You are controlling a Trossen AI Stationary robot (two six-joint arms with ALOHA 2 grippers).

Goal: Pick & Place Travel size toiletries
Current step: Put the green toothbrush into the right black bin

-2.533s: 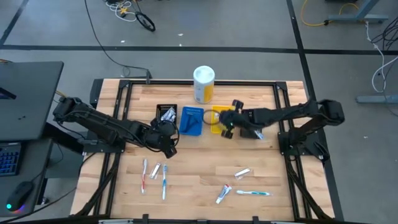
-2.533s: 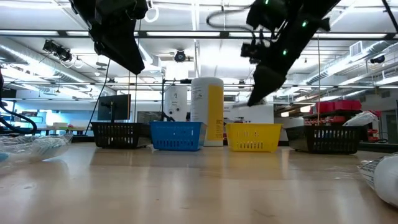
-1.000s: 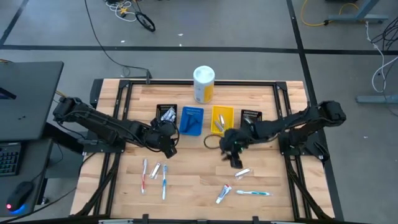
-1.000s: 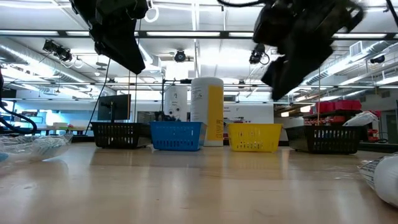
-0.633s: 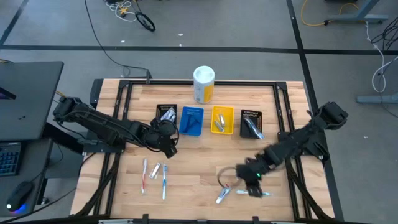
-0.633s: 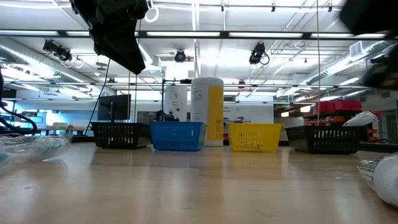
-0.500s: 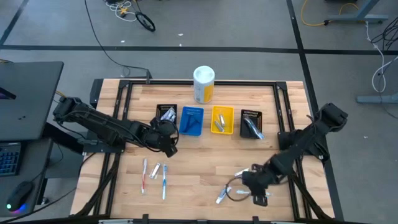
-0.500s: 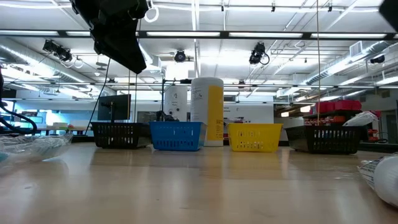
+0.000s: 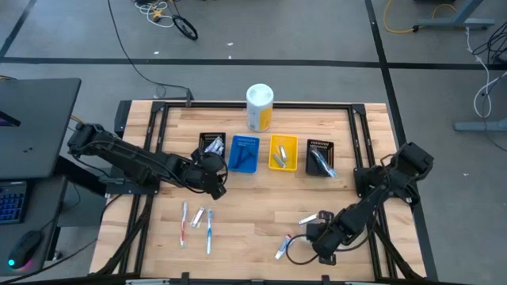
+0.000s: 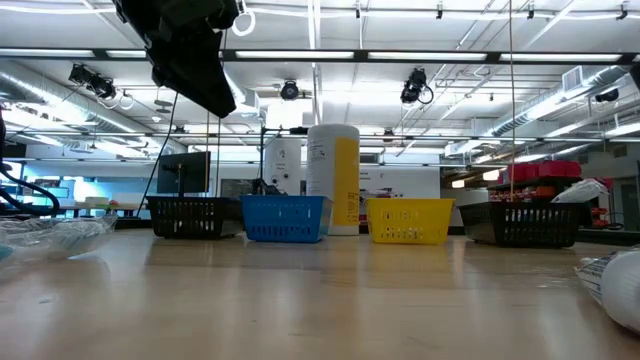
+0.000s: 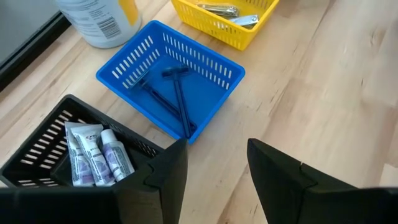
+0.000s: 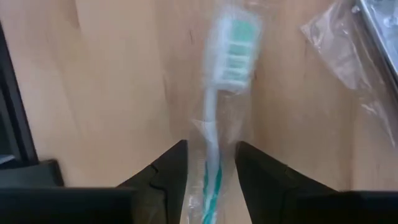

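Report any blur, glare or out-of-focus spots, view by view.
Right wrist view: the wrapped teal toothbrush between the right gripper fingers is smeared, its wrapper hazy. Low view: ceiling lights glare; a wrapped item at the edge is out of focus. Left wrist view: razors in the blue bin sharp. High view: even light.

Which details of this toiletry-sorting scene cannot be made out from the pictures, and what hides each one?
- Teal toothbrush: handle end hidden between the right gripper fingers, right wrist view; covered by the arm in the high view.
- Black bin: partly covered by the left gripper, high view.
- Yellow bin: cut off by the frame edge, left wrist view.
- Bin contents: hidden behind walls, low view.
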